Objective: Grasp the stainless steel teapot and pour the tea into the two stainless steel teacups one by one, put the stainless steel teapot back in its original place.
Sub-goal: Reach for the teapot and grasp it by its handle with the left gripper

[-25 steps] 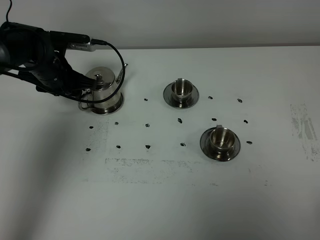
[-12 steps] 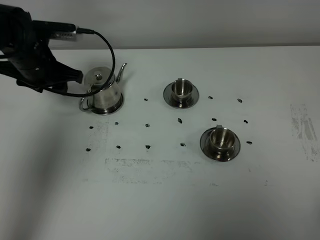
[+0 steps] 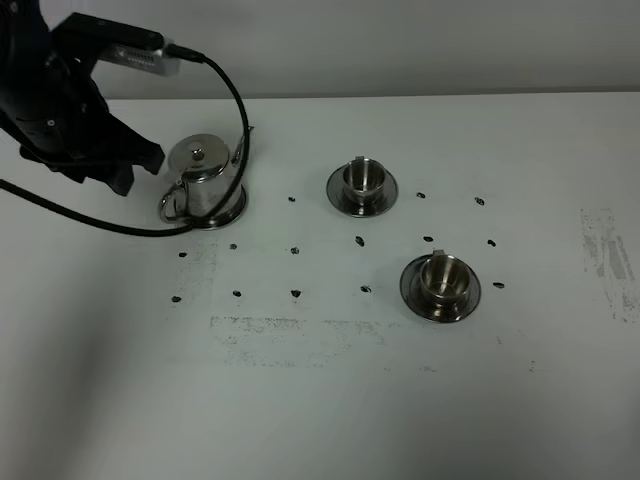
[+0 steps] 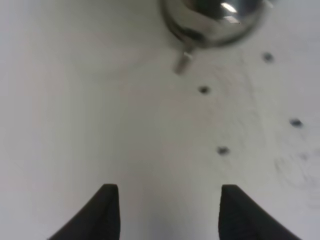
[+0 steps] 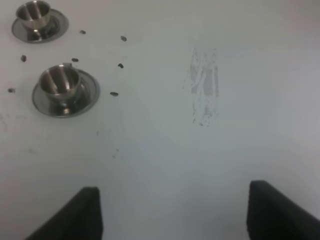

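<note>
On the white bench (image 3: 330, 400), the near cup (image 3: 441, 278) sits upright. The far cup (image 3: 364, 177) stands beyond it, to the left. Farther left, the teapot (image 3: 203, 178) stands upright on its disc (image 3: 236, 211), lid on. The left tool (image 4: 165, 192) hangs near the teapot without touching it, released and empty. The right tool (image 5: 173, 190) is spread wide over bare bench, grasping nothing.

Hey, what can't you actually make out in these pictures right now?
Left wrist view: stainless steel teapot blurred, cut off by the frame edge.
Every view: teapot's contents hidden by its lid.
Exterior high view: far teacup and near teacup too small, too reflective to show any tea.
</note>
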Robot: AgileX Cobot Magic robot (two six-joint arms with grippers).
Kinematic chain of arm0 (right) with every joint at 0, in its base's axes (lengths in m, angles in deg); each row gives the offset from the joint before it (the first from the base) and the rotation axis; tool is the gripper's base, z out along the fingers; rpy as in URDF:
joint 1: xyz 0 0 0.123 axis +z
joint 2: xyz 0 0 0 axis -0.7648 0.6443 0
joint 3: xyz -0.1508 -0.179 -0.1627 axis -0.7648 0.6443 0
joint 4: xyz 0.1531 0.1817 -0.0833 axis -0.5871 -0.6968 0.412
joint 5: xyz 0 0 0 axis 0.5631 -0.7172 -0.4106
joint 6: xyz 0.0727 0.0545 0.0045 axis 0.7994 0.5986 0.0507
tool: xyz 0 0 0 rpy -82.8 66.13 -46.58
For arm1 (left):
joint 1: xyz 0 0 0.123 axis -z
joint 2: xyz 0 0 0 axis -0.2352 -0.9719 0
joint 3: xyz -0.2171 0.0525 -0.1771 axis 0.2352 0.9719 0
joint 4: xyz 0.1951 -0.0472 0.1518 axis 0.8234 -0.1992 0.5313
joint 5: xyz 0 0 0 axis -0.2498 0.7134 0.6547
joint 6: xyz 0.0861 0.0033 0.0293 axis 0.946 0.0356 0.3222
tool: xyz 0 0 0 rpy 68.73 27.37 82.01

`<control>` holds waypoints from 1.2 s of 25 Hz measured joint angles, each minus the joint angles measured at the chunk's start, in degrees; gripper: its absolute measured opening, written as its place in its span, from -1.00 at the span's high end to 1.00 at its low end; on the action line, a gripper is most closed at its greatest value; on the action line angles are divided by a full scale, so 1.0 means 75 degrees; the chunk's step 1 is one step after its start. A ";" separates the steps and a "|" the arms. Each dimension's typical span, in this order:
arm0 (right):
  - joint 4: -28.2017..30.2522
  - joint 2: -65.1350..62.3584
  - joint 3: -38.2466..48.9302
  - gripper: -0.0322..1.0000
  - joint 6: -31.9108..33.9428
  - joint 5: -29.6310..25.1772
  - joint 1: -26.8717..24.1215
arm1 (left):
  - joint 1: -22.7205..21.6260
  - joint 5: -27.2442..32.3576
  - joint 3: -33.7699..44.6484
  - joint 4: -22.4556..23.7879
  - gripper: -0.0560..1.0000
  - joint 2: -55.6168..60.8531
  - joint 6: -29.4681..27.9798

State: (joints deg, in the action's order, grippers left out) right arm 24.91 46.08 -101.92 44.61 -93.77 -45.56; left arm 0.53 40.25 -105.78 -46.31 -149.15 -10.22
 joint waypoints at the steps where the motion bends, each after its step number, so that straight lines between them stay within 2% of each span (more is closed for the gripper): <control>1: 0.0000 0.0000 0.0000 -0.20 0.0000 0.0000 0.0000 | 0.0116 0.0057 0.0000 -0.0020 0.08 0.0000 0.0016; 5: 0.0000 0.0000 0.0000 -0.20 0.0000 0.0000 0.0000 | 0.0386 0.0090 0.0000 -0.0042 0.09 0.0000 -0.0048; 10: 0.0000 0.0000 0.0000 -0.20 0.0000 0.0000 0.0000 | 0.0403 0.0410 0.0000 0.0010 0.09 0.0000 0.0031; 14: 0.0000 0.0000 0.0000 -0.20 0.0000 0.0000 0.0000 | 0.0403 0.0510 0.0000 0.0478 0.09 0.0000 0.0380; 20: 0.0000 0.0000 0.0000 -0.20 0.0000 0.0000 0.0000 | 0.0403 0.0399 0.0000 0.1077 0.09 -0.0310 0.0478; 25: 0.0000 0.0000 0.0000 -0.20 0.0000 0.0000 0.0000 | 0.0396 0.0020 -0.0202 0.1111 0.09 -0.0979 0.0498; 30: 0.0000 0.0000 0.0000 -0.20 0.0000 0.0000 0.0000 | 0.0341 0.0109 -0.1057 0.0938 0.09 -0.1749 0.0588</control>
State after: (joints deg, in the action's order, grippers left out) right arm 24.91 46.08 -101.92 44.61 -93.77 -45.56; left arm 3.08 41.07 -113.71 -39.27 -162.27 -5.81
